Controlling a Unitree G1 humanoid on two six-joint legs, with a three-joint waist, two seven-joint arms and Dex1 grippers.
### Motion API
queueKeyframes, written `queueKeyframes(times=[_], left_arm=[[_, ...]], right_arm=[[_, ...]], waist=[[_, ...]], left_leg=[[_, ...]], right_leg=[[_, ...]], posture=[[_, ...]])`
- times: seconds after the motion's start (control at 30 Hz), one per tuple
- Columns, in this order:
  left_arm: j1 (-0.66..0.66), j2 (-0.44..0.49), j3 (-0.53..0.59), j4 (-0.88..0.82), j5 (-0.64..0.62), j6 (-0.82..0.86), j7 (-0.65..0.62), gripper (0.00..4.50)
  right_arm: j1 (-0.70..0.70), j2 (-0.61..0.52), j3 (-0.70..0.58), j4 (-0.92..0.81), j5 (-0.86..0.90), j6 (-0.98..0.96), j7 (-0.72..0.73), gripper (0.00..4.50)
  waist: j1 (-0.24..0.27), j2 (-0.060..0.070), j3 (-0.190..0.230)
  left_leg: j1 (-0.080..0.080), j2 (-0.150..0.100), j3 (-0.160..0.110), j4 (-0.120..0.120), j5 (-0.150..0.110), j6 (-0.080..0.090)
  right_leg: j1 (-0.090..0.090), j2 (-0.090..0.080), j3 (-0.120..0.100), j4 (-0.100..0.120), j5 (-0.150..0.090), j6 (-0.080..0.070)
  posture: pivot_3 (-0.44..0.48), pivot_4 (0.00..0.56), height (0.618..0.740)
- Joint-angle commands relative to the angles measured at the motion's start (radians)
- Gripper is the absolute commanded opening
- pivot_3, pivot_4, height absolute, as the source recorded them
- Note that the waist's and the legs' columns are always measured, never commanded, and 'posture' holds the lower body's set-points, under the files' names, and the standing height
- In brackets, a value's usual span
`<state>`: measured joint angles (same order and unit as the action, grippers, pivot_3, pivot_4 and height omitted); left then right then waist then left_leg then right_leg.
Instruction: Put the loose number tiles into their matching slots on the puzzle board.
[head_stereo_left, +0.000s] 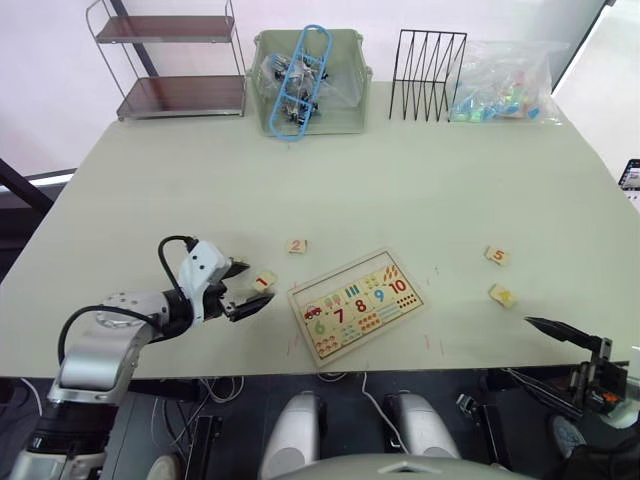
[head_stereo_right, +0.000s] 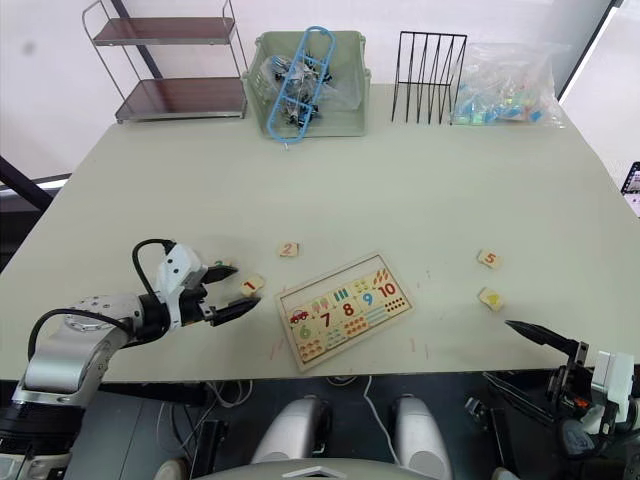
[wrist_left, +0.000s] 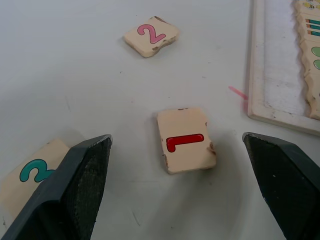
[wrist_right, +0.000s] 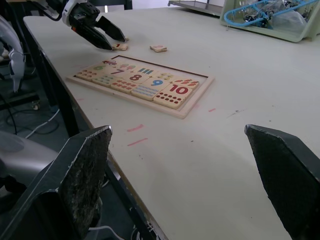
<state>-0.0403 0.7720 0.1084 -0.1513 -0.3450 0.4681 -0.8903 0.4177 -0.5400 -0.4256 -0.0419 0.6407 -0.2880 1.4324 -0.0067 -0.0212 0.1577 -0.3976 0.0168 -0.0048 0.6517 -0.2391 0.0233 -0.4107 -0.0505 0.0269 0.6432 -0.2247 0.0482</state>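
Tile 1 (wrist_left: 186, 139), red numeral: flat on table (head_stereo_left: 400, 190), just beside puzzle board (head_stereo_left: 356, 305), off board's left short edge. Left gripper (head_stereo_left: 245, 288): fingers spread wide, straddling tile 1, no contact. Tile 2 (head_stereo_left: 296, 245): near board, beyond its far left corner. Tile 3 (wrist_left: 31, 175), teal numeral: beside left gripper's finger, farther from board than tile 1. Tile 5 (head_stereo_left: 496, 256) and yellow-numeral tile (head_stereo_left: 501, 295): well apart from board, on its right. Board top-row slots (wrist_left: 277, 65): empty. Right gripper (head_stereo_left: 560, 345): fingers apart, holding nothing, at near table edge, right of board.
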Motion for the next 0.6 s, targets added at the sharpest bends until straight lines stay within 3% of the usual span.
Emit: queueKeyframes(times=[0.03,0.57,0.6], left_arm=[[0.010,-0.009,0.006,-0.057,-0.007,0.014,0.019,4.44],[0.036,-0.015,-0.002,-0.081,-0.001,0.037,0.036,4.44],[0.037,-0.014,-0.002,-0.081,0.001,0.036,0.035,3.89]], right_arm=[[0.015,0.000,-0.006,-0.020,0.013,-0.019,0.001,4.47],[0.026,0.000,0.000,-0.027,0.010,-0.033,-0.003,4.47],[0.026,-0.002,0.000,-0.027,0.010,-0.033,-0.003,4.50]], waist=[[0.000,0.000,0.000],[0.000,0.000,0.000],[0.001,0.000,0.000]], left_leg=[[0.000,0.000,0.000,0.000,0.000,0.000],[0.000,0.000,0.000,0.000,0.000,0.000],[0.000,0.000,0.000,0.000,0.000,0.000]], right_leg=[[0.000,0.000,0.000,0.000,0.000,0.000],[0.000,0.000,0.000,0.000,0.000,0.000],[0.000,0.000,0.000,0.000,0.000,0.000]], posture=[[0.000,0.150,0.740],[0.000,0.150,0.740],[0.000,0.150,0.740]])
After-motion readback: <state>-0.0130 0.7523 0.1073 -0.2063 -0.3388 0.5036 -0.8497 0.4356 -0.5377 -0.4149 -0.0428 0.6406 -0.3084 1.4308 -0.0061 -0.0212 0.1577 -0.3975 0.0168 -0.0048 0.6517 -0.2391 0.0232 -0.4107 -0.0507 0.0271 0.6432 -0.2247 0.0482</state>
